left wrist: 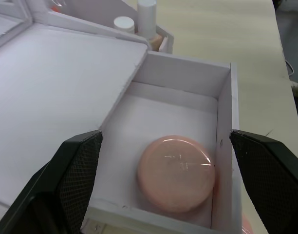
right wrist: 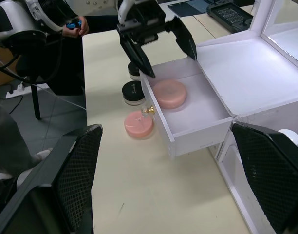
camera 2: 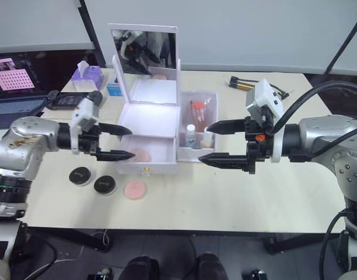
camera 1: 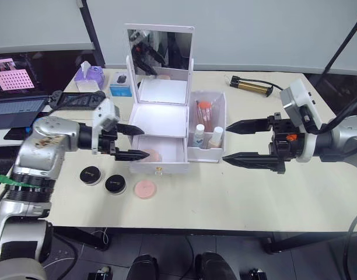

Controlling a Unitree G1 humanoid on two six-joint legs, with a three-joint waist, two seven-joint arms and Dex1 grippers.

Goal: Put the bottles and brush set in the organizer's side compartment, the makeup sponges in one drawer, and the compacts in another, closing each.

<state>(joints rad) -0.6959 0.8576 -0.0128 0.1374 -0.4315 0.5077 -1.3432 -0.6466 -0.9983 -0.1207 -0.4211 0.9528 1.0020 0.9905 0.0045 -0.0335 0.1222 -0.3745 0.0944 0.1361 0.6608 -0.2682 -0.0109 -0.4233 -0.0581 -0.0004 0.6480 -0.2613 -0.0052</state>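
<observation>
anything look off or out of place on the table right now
Nothing looks spilled, tipped or damaged. The organizer has one drawer pulled open with a single pink sponge lying flat inside. The second sponge and both black compacts sit on the table in front. The bottles stand upright in the side bin.

— What can't you make out from here?
— The brush set (camera 1: 205, 107) in the organizer's (camera 1: 161, 119) side compartment: you see orange tips and handles, but can't count the brushes. The left pincer (camera 1: 136, 142) overlaps the sponge in the drawer (camera 1: 153, 156).
— And the bottles (camera 1: 200, 133)?
— Their labels are too small to read.
</observation>
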